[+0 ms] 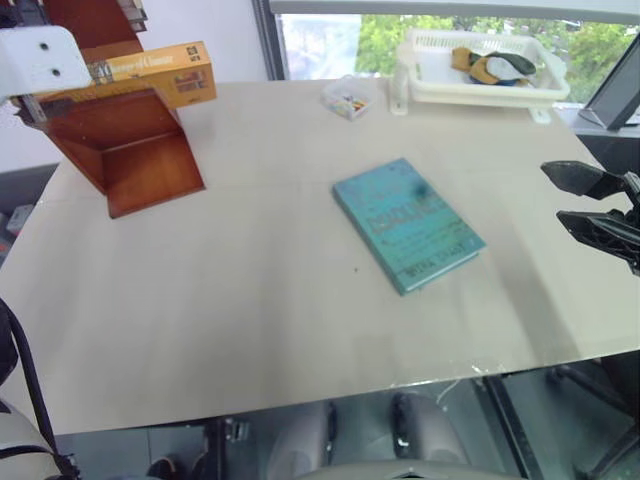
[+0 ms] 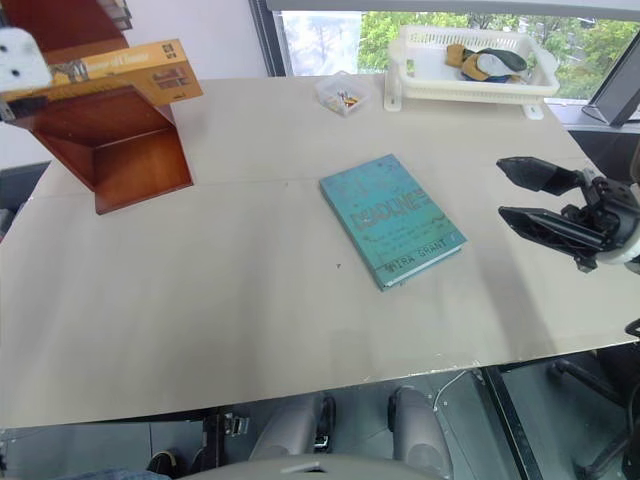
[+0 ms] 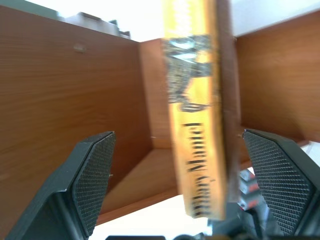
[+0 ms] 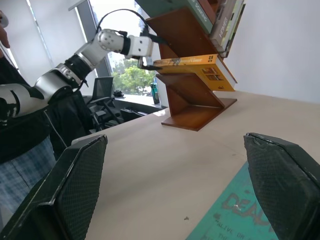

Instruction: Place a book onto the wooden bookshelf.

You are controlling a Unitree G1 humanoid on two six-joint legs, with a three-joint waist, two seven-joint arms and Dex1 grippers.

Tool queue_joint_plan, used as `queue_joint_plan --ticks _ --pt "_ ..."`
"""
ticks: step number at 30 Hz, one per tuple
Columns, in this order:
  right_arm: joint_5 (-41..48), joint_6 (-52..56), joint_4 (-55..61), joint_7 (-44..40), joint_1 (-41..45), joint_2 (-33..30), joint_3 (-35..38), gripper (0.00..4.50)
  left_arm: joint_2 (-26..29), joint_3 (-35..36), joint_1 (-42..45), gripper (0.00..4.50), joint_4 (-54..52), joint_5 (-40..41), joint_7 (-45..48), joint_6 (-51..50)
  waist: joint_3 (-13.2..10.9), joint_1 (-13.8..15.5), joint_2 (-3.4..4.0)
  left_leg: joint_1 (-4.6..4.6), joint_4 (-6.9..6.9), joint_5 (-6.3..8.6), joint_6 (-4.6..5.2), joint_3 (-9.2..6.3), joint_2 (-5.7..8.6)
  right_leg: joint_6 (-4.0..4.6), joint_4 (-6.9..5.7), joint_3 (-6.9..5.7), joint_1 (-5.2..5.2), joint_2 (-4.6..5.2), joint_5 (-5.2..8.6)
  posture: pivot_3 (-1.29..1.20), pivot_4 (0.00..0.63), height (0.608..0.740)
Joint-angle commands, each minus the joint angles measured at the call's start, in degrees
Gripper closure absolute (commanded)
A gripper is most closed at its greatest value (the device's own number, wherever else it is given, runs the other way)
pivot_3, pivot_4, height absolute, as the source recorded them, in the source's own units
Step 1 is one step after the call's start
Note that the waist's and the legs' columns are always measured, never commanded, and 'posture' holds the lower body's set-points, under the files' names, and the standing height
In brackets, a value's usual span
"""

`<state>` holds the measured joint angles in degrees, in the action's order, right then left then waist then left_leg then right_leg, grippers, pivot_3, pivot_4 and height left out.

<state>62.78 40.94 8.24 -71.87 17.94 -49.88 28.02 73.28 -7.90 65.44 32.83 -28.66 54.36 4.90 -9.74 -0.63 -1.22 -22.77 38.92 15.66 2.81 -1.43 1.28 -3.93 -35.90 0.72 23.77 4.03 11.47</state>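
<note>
The orange-yellow book (image 1: 160,72) lies flat on a step of the reddish-brown wooden bookshelf (image 1: 130,150) at the table's far left, its right end jutting past the slanted side panel. My left gripper (image 3: 177,136) is open at the book's left end. Its two black fingers (image 3: 92,175) stand on either side of the spine (image 3: 197,125) with a gap on each side. In the right wrist view that gripper (image 4: 150,62) sits at the end of the book (image 4: 195,67). My right gripper (image 2: 506,189) hovers open and empty over the table's right edge, pointing left.
A thin teal book (image 1: 405,222) lies flat mid-table. A white plastic basket (image 1: 480,92) with small items and a small clear box (image 1: 348,97) stand at the far edge. More books (image 4: 220,20) fill the shelf's upper tier. A person (image 4: 20,125) stands beside the table.
</note>
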Motion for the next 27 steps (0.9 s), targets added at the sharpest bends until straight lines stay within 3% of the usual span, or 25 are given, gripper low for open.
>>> queue_joint_plan --ticks 1,8,14,19,23,27 --pt "-0.18 -1.00 -0.19 -1.06 0.18 -1.18 1.95 0.00 1.99 5.59 -1.43 0.04 -6.50 6.82 5.29 -4.00 0.00 -0.01 0.00 0.00 0.00 0.00 0.00 0.01 0.00 0.00 0.00 0.00 0.00 0.00 0.00 0.00 0.150 0.740" --pt "-2.91 -1.90 -2.81 -3.20 0.50 -2.36 1.03 0.00 -2.61 16.44 -16.39 0.04 -26.28 26.71 15.05 -18.19 0.01 0.15 0.05 0.01 0.13 0.00 -0.01 -0.04 -0.10 0.01 -0.07 -0.05 -0.04 0.01 0.00 0.00 0.150 0.740" --pt "-10.03 -6.30 -5.80 -4.36 -5.45 -3.47 2.01 0.00 -13.99 30.60 -40.14 0.04 -45.58 42.94 12.62 -37.22 0.04 -0.14 0.11 0.06 0.18 0.00 -0.01 0.01 -0.18 0.01 -0.06 0.02 -0.06 -0.02 0.00 0.00 0.150 0.740" --pt "-19.67 -14.58 -11.96 -6.38 -10.35 -4.47 -0.32 0.00 -20.95 33.39 -53.77 0.04 -49.42 47.64 8.54 -41.14 0.06 -0.01 0.13 0.13 0.14 0.00 -0.01 0.05 -0.22 0.02 0.00 0.04 -0.08 -0.03 -0.01 0.00 0.150 0.740" --pt "-26.28 -20.69 -17.73 -6.46 -10.53 -3.96 -3.49 0.00 -24.97 31.36 -58.07 0.04 -49.61 49.14 5.44 -40.65 0.06 0.18 0.12 0.22 0.16 0.00 -0.04 0.07 -0.21 0.03 0.00 0.05 -0.18 0.00 -0.01 0.00 0.150 0.740" --pt "-27.64 -22.91 -20.64 -6.83 -10.05 -3.30 -4.13 0.00 -25.22 29.15 -58.96 0.04 -48.11 47.17 1.22 -39.82 0.08 0.19 0.15 0.30 0.17 -0.04 -0.10 0.10 -0.22 0.10 -0.02 0.10 -0.20 -0.01 -0.05 0.00 0.150 0.740"
